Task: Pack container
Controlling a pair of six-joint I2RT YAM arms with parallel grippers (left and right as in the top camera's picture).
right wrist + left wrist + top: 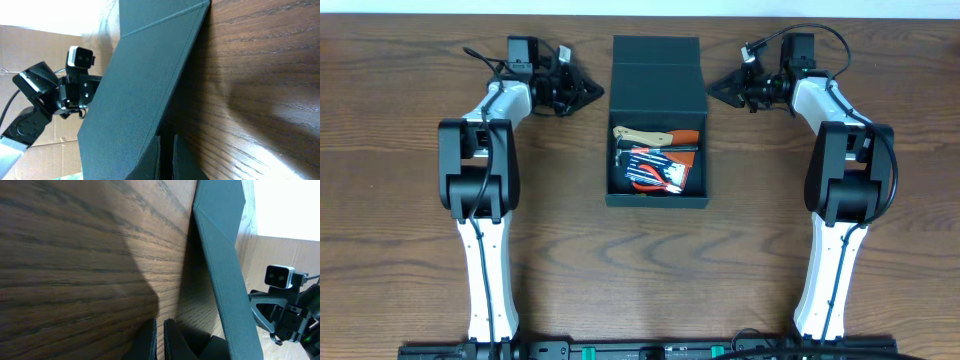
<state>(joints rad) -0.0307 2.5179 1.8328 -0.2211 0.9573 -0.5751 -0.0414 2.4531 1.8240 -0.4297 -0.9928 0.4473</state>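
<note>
The dark teal container [657, 199] stands in the middle of the table, its flap lid [655, 62] folded back toward the far edge. Inside lie hand tools [655, 165], among them a wood-handled one and red-handled pliers. My left gripper [596, 92] is shut and empty, its tip close to the lid's left side. In the left wrist view the container's lid is just right of the left gripper [160, 322]. My right gripper [714, 88] mirrors it at the lid's right side, shut and empty. The right wrist view shows the container [145, 75] just left of the right gripper [166, 137].
Brown wooden table [410, 250] spreads all around the container. Both arms reach from the near edge up either side. The right arm's wrist camera [280, 277] shows past the container in the left wrist view, and the left arm's wrist camera [80, 57] in the right wrist view.
</note>
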